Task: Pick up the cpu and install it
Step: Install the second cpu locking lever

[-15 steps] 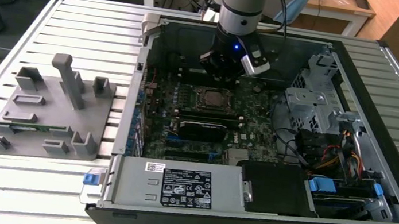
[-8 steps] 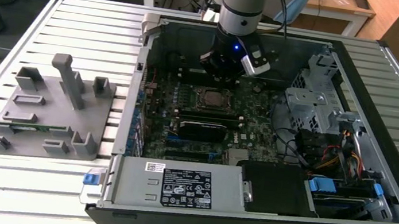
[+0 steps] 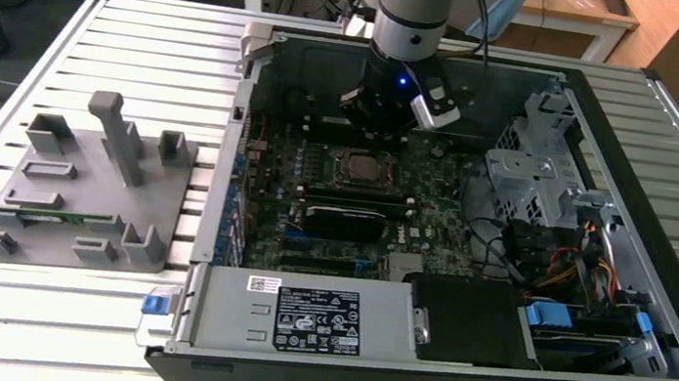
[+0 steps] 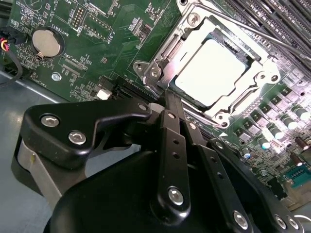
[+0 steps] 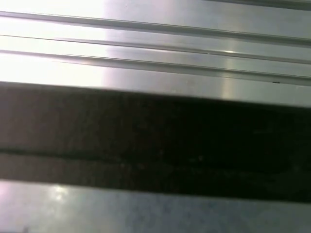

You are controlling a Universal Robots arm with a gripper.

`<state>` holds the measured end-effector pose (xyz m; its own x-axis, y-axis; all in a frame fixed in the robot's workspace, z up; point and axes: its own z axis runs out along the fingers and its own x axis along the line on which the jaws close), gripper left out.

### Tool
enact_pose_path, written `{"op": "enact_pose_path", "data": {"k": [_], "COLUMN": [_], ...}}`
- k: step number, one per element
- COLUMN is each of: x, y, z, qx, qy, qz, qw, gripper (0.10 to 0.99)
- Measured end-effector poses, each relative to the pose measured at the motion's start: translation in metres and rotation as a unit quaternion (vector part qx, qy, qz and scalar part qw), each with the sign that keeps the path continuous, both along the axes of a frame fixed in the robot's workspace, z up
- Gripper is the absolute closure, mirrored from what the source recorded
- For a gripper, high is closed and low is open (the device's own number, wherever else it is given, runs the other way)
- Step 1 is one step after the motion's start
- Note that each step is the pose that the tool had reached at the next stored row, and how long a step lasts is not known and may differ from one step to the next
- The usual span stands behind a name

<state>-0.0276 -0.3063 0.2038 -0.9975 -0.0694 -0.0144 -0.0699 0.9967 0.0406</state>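
Observation:
The cpu (image 3: 358,165), a small square chip with a shiny silver top, lies flat in the metal socket frame (image 4: 154,73) on the green motherboard (image 3: 434,218) inside the open computer case. In the second wrist view the cpu (image 4: 214,73) is bright and sits just beyond the fingertips. My gripper (image 3: 371,134) hangs over the board a little behind the socket, apart from the chip. Its black fingers meet at the tip (image 4: 166,94) with nothing held between them.
A grey plastic fixture tray (image 3: 91,187) stands on the slatted table at the exterior view's left. Inside the case are a black block (image 3: 343,219) in front of the socket, the power supply (image 3: 296,318), a metal drive cage (image 3: 532,177) and cables (image 3: 566,270).

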Motion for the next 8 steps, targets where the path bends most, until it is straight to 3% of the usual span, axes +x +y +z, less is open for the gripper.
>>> {"op": "enact_pose_path", "data": {"k": [8], "x": [0.0002], "y": [-0.0028], "z": [-0.0001], "qx": [0.0], "qy": [0.0], "qz": [0.0], "qw": [1.0], "gripper": [0.98]}}
